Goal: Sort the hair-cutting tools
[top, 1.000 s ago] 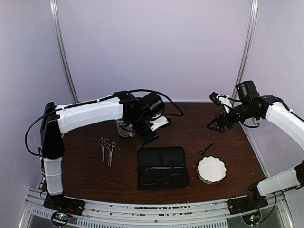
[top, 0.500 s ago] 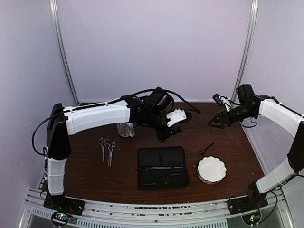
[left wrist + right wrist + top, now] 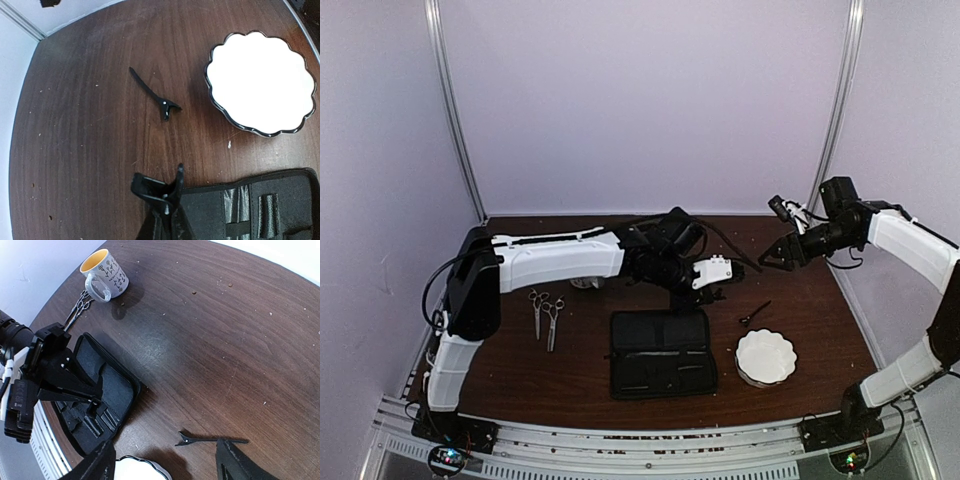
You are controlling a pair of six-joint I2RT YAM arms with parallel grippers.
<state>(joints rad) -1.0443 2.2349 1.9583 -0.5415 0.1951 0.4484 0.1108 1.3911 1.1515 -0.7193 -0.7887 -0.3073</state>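
Two silver scissors (image 3: 545, 316) lie side by side at the left of the table, also the scissors (image 3: 79, 307) in the right wrist view. One black clip (image 3: 152, 93) lies on the wood between the case and the white dish; it is the clip (image 3: 212, 440) and the clip (image 3: 754, 313). My left gripper (image 3: 712, 292) hangs over the case's far right corner, shut on a second black clip (image 3: 172, 186). My right gripper (image 3: 767, 258) is raised at the far right, open, with nothing between its fingers (image 3: 95, 465).
An open black zip case (image 3: 662, 352) lies at the front centre. A white scalloped dish (image 3: 765, 357) sits to its right. A patterned mug (image 3: 105, 275) with a yellow inside stands at the back left, near the scissors.
My left arm has swung right, from beside the mug to over the case's far right corner, carrying the clip. The right gripper has drawn back slightly and its jaws have narrowed a little.
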